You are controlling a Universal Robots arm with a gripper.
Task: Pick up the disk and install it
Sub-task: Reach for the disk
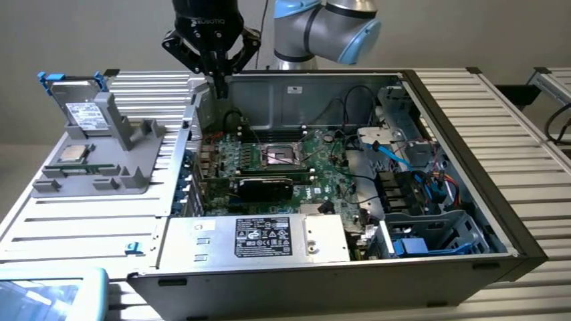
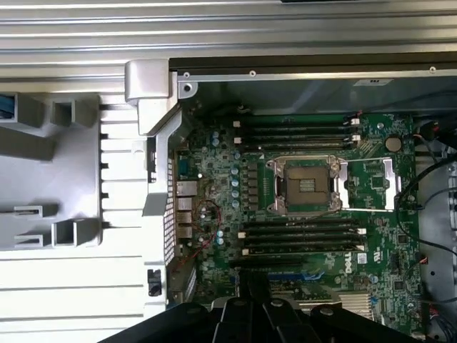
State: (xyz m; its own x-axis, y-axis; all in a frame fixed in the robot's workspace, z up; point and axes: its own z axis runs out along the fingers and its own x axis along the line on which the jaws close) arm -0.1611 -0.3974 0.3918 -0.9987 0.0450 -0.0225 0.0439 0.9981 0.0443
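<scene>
The disk, a silver-grey drive with a white label in a blue frame, stands upright in the grey fixture at the exterior view's left. My gripper hangs shut and empty above the back left corner of the open computer case, to the right of the disk and clear of it. In the wrist view the gripper points down over the motherboard, its fingers together, with the fixture off to one side.
A small square processor chip lies on the fixture. Inside the case are the empty CPU socket, a silver power supply at the front, cables, and a blue-trimmed drive cage at the front right. A ribbed metal table surrounds everything.
</scene>
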